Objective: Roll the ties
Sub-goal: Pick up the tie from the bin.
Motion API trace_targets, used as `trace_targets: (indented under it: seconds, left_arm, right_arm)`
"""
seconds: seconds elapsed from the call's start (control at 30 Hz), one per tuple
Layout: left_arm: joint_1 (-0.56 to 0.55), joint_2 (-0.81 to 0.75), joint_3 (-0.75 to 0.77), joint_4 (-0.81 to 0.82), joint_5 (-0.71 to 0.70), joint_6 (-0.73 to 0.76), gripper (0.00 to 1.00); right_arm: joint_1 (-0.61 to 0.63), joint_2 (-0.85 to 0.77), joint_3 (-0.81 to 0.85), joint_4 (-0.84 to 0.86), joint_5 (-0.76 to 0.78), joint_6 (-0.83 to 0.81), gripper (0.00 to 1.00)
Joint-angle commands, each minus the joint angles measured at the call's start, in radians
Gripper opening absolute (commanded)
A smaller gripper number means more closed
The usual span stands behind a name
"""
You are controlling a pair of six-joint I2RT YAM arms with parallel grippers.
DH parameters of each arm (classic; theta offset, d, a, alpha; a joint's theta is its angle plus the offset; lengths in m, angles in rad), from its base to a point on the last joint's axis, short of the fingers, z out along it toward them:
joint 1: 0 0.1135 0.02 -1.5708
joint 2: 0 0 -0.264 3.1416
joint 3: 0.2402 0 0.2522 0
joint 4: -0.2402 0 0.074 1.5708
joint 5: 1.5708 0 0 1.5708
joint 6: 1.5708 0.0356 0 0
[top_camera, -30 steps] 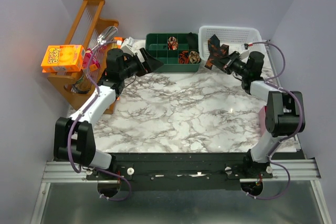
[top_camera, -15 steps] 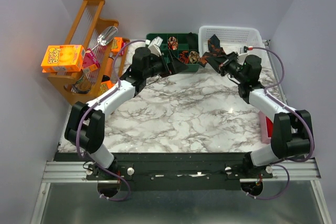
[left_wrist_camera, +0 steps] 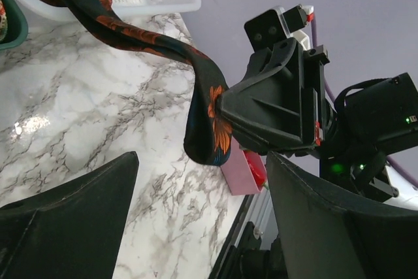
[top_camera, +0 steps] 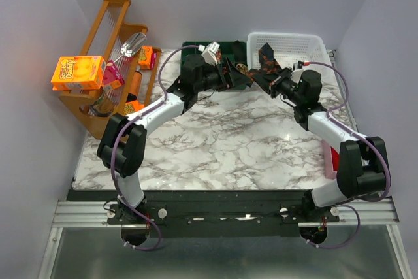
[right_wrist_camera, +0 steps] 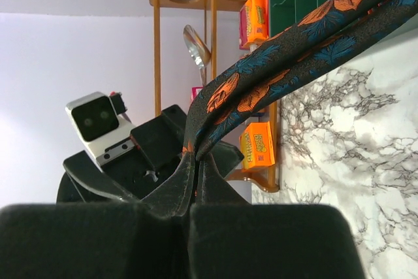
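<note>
Lettering on the orange box [top_camera: 78, 72] is too blurred to read.

Rack [top_camera: 108, 63]: far left on table [top_camera: 228, 142]
Tray [top_camera: 235, 49]: far middle
Basket [top_camera: 287, 34]: right of tray
Tie [top_camera: 266, 57]: from basket forward over table

A dark navy tie [right_wrist_camera: 274, 73], patterned with orange and blue leaves, is pinched in two layers in the closed right claw [right_wrist_camera: 194, 163]. A short folded loop is hung just below the claw, above the counter [left_wrist_camera: 98, 115]. The rest is stretched away from the claw tip.
</note>
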Motion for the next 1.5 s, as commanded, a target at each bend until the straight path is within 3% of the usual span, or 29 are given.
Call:
trace_targets:
  seconds: [0.0, 0.2, 0.4, 0.43, 0.5, 0.63, 0.9, 0.93, 0.97, 1.03, 1.07, 1.2, 1.47]
  left_arm:
    - [-0.019, 0.051, 0.066, 0.032, 0.023, -0.025, 0.86]
    - [-0.028, 0.100, 0.104, 0.080, 0.038, -0.055, 0.63]
    - [-0.034, 0.123, 0.118, 0.115, 0.069, -0.077, 0.23]
    - [-0.036, 0.123, 0.115, 0.117, 0.072, -0.077, 0.11]
    - [-0.034, 0.114, 0.109, 0.114, 0.077, -0.074, 0.00]
    - [-0.034, 0.059, 0.121, -0.013, 0.060, 0.041, 0.00]
    - [-0.034, -0.081, 0.328, -0.607, -0.043, 0.459, 0.00]
    - [-0.034, -0.088, 0.369, -0.650, -0.044, 0.484, 0.00]
    - [-0.034, -0.098, 0.385, -0.687, -0.049, 0.506, 0.00]
    - [-0.034, -0.137, 0.405, -0.762, -0.054, 0.558, 0.00]
    - [-0.034, -0.154, 0.406, -0.781, -0.055, 0.573, 0.00]
    - [-0.034, -0.272, 0.406, -0.879, -0.084, 0.615, 0.00]
    - [-0.034, -0.483, 0.353, -1.012, -0.104, 0.713, 0.00]
  right_arm:
    - [0.009, 0.005, 0.007, 0.007, -0.045, 0.009, 0.01]
    - [0.009, -0.001, 0.010, -0.013, -0.068, -0.002, 0.00]
    - [0.010, -0.004, -0.007, -0.002, -0.065, 0.006, 0.01]
    - [0.010, -0.003, -0.005, 0.001, -0.065, 0.006, 0.01]
    - [0.010, 0.000, -0.005, 0.007, -0.071, -0.001, 0.01]
    - [0.007, 0.005, -0.002, 0.012, -0.079, -0.033, 0.07]
    - [-0.008, 0.016, 0.012, -0.039, -0.148, -0.131, 0.56]
    - [-0.016, 0.007, 0.001, -0.046, -0.149, -0.137, 0.59]
    - [-0.020, 0.000, -0.005, -0.059, -0.146, -0.143, 0.69]
    - [-0.033, -0.015, -0.017, -0.077, -0.140, -0.169, 0.76]
    - [-0.036, -0.032, -0.025, -0.104, -0.131, -0.180, 0.86]
    - [-0.050, -0.062, -0.043, -0.154, -0.092, -0.235, 0.95]
    - [-0.065, -0.006, -0.039, -0.148, -0.092, -0.254, 0.96]
